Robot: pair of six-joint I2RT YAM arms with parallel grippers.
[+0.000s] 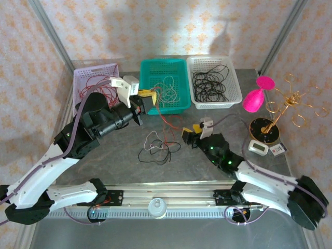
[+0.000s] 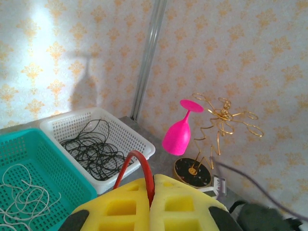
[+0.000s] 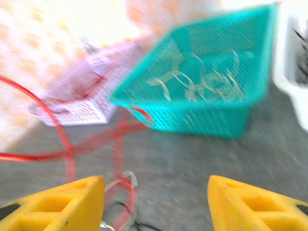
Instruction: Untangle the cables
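A loose bunch of cables point(image 1: 155, 148), black, white and red, lies on the grey table in front of the baskets. One red cable point(image 1: 167, 120) rises from the bunch to my left gripper point(image 1: 147, 99), which hangs by the teal basket's front edge. In the left wrist view, the yellow pads point(image 2: 120, 204) are shut on that red cable point(image 2: 143, 173), which loops up between them. My right gripper point(image 1: 190, 135) is moving well above the table beside the bunch, to its right, jaws wide open. The blurred right wrist view shows the red cable point(image 3: 62, 144) and a white loop point(image 3: 126, 179) ahead of the open gripper point(image 3: 154, 197).
Along the back stand a purple basket point(image 1: 96, 72) with red cables, a teal basket point(image 1: 179, 106) with white ones and a white basket point(image 1: 236, 85) with black ones. At the right are a pink glass point(image 1: 255, 98), a gold wire stand point(image 1: 284, 106) and a small timer point(image 1: 258, 148).
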